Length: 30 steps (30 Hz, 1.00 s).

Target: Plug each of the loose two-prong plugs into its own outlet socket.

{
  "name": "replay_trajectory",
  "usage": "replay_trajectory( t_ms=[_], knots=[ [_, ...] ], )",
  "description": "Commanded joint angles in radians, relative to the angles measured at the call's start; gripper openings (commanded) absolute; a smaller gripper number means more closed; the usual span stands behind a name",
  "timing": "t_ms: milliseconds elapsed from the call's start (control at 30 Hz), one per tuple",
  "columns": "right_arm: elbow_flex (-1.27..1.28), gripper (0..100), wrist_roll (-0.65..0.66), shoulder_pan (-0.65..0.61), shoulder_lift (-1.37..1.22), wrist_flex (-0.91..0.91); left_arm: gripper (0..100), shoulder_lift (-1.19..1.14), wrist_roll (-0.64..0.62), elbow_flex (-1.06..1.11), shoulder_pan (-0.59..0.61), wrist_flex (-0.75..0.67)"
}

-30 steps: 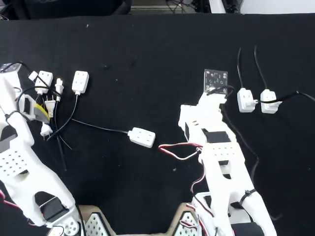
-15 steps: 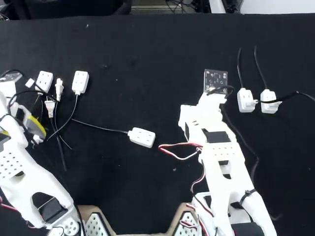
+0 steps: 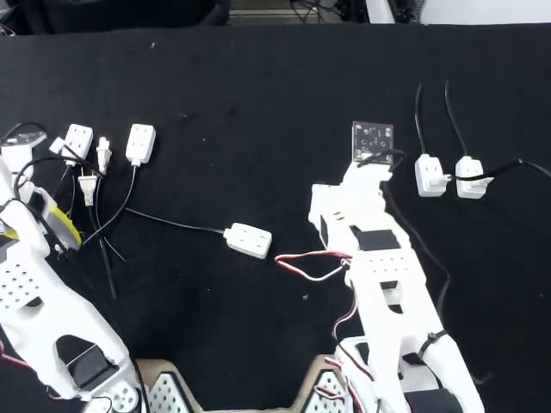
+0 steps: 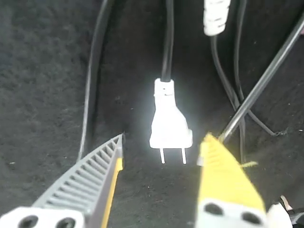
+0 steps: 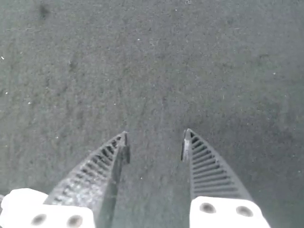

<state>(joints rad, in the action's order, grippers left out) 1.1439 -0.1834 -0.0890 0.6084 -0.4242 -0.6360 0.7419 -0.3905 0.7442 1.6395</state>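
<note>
**Left gripper wide around a loose plug, right gripper over bare cloth**

In the left wrist view my left gripper (image 4: pixel 163 142) stands wide open, with one finger grey and the other covered in yellow. A white two-prong plug (image 4: pixel 170 124) lies on the black cloth (image 4: pixel 47 71) in the centre of the frame. It is between the two fingertips and touches neither of them. Its prongs point to the lower edge, and its black cable (image 4: pixel 167 42) runs to the upper edge.

In the high view the left arm (image 3: pixel 34 284) is at the left edge, beside a tangle of cables. In the upper left lie a first outlet socket (image 3: pixel 78 138) and a second outlet socket (image 3: pixel 140 143), with a small white plug (image 3: pixel 103 153) between them. A third outlet socket (image 3: pixel 248 240) lies alone near the centre.

My right gripper (image 5: pixel 156 134) is partly open with a moderate gap, and I see bare cloth between its fingers. The right arm (image 3: pixel 370 249) is at centre right. A dark square board (image 3: pixel 374 141) at its far end carries marks too small for me to read. To the right of the board a white block (image 3: pixel 428 175) and another white block (image 3: pixel 469 178) lie side by side, each on a black cord.
</note>
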Motion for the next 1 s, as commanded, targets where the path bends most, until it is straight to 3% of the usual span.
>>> replay_trajectory(
  t_ms=[0,267,567,700,967],
  knots=[
    [-0.021,16.6,-0.011,-0.011,-0.001,0.021,16,-0.029,0.005,0.012,-0.021,-0.009],
    [-0.021,16.6,-0.011,-0.012,-0.001,0.021,3,0.012,-0.044,-0.021,-0.013,-0.002],
    [-0.021,16.6,-0.011,-0.012,-0.001,0.020,5,0.124,-0.038,-0.010,-0.005,0.009],
    [-0.021,16.6,-0.011,-0.012,-0.001,0.020,5,0.117,0.034,-0.010,0.008,0.120],
    [-0.021,16.6,-0.011,-0.012,-0.001,0.020,5,0.126,0.115,-0.004,0.153,0.120]
  ],
)
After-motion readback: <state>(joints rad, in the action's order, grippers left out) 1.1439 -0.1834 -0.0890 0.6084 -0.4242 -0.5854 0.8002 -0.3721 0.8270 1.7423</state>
